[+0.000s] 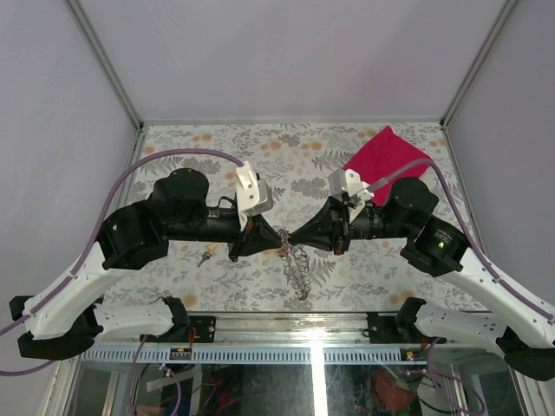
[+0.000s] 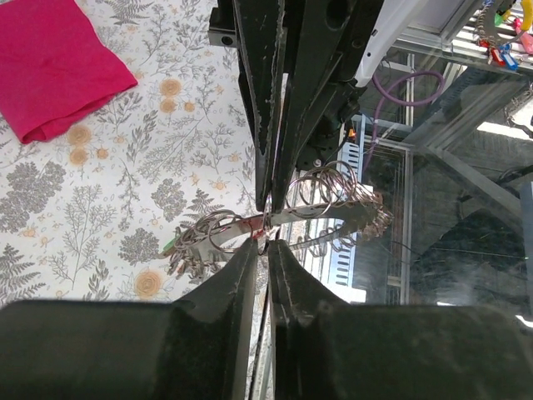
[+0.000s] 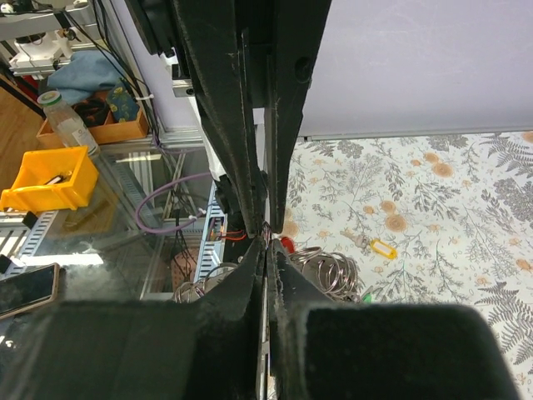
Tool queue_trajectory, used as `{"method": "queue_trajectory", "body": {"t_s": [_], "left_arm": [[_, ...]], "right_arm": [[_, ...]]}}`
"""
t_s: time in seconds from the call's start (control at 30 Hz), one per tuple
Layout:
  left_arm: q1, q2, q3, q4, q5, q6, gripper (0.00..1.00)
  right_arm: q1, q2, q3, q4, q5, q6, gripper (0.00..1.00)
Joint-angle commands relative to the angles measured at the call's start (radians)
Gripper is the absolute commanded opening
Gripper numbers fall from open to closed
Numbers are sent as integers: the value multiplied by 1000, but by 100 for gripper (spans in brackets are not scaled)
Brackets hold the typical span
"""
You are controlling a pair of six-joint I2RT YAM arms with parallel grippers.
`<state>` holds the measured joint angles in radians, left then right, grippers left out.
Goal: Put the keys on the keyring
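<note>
Right jaws clenched; left jaws, cannot tell — tips meet at the keyring (image 2: 333,218) — red key (image 2: 248,223) mostly hidden.

You have two tools: left tool (image 1: 277,237), right tool (image 1: 299,236). Keys: two, one yellow-headed key (image 1: 205,257) and one red-headed key (image 2: 250,223). One keyring cluster (image 1: 297,264); its rings overlap, count unreadable. One green tag (image 2: 171,244). One red cloth (image 1: 388,154) on the tabletop (image 1: 217,147).

Left fingers (image 1: 264,234), right fingers (image 1: 314,232) meet tip to tip at centre: no way between. Ring cluster (image 1: 299,264) crowds near side below junction. Red cloth (image 1: 386,158) far right, yellow key (image 1: 205,256) left. Far surface (image 1: 295,152) open.
</note>
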<state>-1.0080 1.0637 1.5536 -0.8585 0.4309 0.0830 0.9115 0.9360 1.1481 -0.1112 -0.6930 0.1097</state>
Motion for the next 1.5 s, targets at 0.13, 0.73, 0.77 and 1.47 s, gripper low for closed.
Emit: {"method": "queue_trajectory", "body": {"t_s": [0.13,0.73,0.77,1.47], "left_arm": [[-4,-19,1,65,4,0,0],[-4,-24,-10,99,1,-11,0],[-4,-24,-10,101,2,-11,0],[-4,-88,-65,248,-7,-66,15]], "right_arm": [[1,-31,14,121,-3,30,0],[3,-102,-132,468,122,236,0],[1,-103,-146,490,135,251,0],[1,-117,-324,862,237,397,0]]}}
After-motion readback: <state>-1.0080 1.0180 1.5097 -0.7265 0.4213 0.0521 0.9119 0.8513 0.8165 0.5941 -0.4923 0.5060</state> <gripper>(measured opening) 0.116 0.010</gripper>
